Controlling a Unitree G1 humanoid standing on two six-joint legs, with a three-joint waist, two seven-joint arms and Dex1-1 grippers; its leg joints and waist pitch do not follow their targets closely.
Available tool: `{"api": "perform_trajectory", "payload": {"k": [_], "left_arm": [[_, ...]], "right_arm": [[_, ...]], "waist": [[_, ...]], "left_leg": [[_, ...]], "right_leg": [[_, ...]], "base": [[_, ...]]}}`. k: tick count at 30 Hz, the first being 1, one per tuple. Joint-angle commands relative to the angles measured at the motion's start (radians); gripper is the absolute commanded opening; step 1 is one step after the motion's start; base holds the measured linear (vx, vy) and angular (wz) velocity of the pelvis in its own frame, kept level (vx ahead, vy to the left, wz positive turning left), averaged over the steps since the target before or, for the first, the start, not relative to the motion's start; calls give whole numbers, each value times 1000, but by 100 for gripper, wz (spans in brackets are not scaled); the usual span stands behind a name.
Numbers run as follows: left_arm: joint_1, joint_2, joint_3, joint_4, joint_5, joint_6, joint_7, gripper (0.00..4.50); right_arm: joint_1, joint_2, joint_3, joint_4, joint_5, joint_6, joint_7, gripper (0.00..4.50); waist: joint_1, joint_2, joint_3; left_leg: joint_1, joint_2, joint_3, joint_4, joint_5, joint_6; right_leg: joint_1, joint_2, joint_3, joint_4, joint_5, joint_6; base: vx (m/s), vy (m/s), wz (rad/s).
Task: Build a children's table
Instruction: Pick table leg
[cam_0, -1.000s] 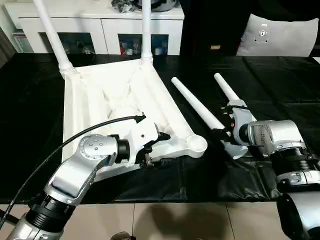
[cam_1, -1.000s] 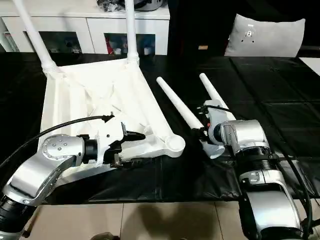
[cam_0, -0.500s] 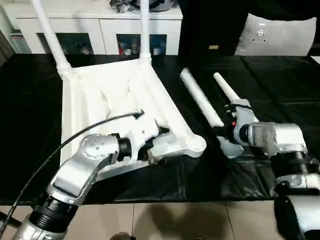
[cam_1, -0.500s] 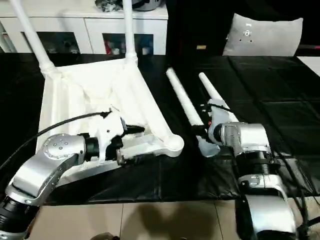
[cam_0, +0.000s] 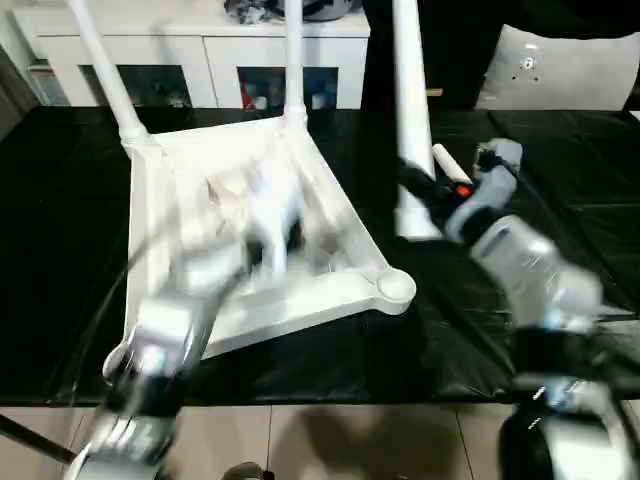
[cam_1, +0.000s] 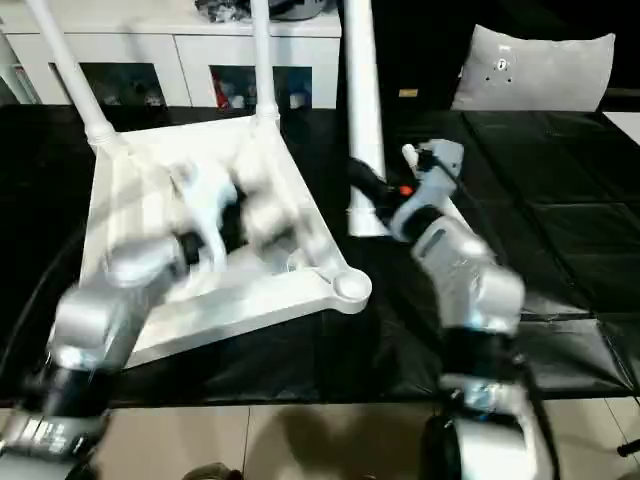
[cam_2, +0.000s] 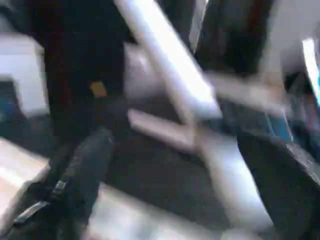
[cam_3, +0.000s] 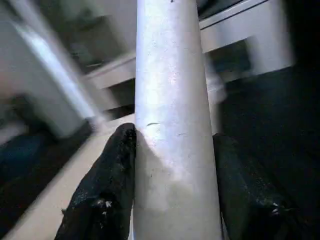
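Raised since the earlier frame: long round tapered white plastic leg (cam_0: 408, 110), formerly flat on the black-covered counter (cam_0: 60, 200), now near upright.

Right pincer (cam_3: 170, 200): black fingers (cam_3: 107, 190) clamped on that leg's thick end.

Left pincer (cam_2: 175, 165): spread wide, empty, swung over the upturned white plastic tabletop (cam_0: 180, 200).

Tabletop: ribbed underside up, two legs seated in far corners. Empty rounded corner socket (cam_0: 395, 288) lies below and just leftward of the held leg; right arm nearer. Fourth leg (cam_0: 450, 162) lies behind the right arm.

right tool (cam_0: 425, 195) holds leg (cam_0: 408, 90) upright
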Motion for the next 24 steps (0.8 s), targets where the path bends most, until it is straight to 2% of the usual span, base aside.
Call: {"api": "perform_trajectory", "payload": {"k": [1, 2, 3, 4, 8, 12, 20, 23, 24], "left_arm": [[-26, -36, 59, 19, -87, 40, 42, 450], [-50, -68, 87, 25, -136, 60, 61, 450], [-68, -90, 103, 31, -168, 72, 72, 450], [-70, -92, 104, 32, -171, 73, 73, 450], [-105, -144, 132, 49, -220, 111, 94, 450], [-112, -177, 155, 25, -291, 155, 107, 450], [-95, -185, 147, -14, -330, 195, 119, 450], [-92, -179, 132, -25, -314, 189, 125, 450], [-91, -175, 121, -29, -299, 176, 130, 450]], "right_arm": [[18, 22, -4, -80, 102, 43, 88, 188], [38, 40, -3, -107, 157, 48, 135, 188], [53, 50, 0, -120, 196, 60, 168, 188], [54, 51, 0, -121, 200, 61, 171, 188], [91, 57, 37, -145, 270, 84, 241, 187], [117, 59, 63, -167, 272, 103, 264, 187], [138, 52, 93, -180, 290, 91, 264, 187], [142, 47, 119, -180, 254, 58, 260, 187], [140, 46, 145, -169, 193, 1, 240, 187]], "waist": [[7, -7, -72], [8, -12, -73], [12, -11, -73], [15, -11, -72], [20, -13, -66], [25, -14, -68], [26, -16, -67], [27, -16, -66], [27, -14, -66]], "left_leg": [[14, 19, -5, -58, -120, 30], [11, 20, -6, -56, -118, 45], [12, 18, -3, -54, -118, 58], [11, 22, -7, -57, -116, 62], [13, 24, -6, -59, -136, 48], [10, 23, -8, -61, -122, 32], [9, 23, -9, -62, -113, 31], [8, 24, -9, -63, -119, 27], [8, 26, -10, -64, -126, 18]], "right_leg": [[58, -61, 35, -65, -21, -206], [58, -64, 35, -67, -15, -209], [57, -64, 35, -69, -25, -208], [57, -66, 33, -70, -44, -206], [52, -66, 34, -80, -124, -180], [53, -67, 34, -80, -134, -159], [52, -67, 33, -81, -129, -145], [52, -68, 33, -83, -142, -138], [50, -69, 33, -84, -155, -130]], "base": [[0, 0, 0], [0, 0, 0], [0, 0, 0], [0, 0, 0], [0, 0, 0], [0, 0, 0], [0, 0, 0], [0, 0, 0], [0, 0, 0]]}}
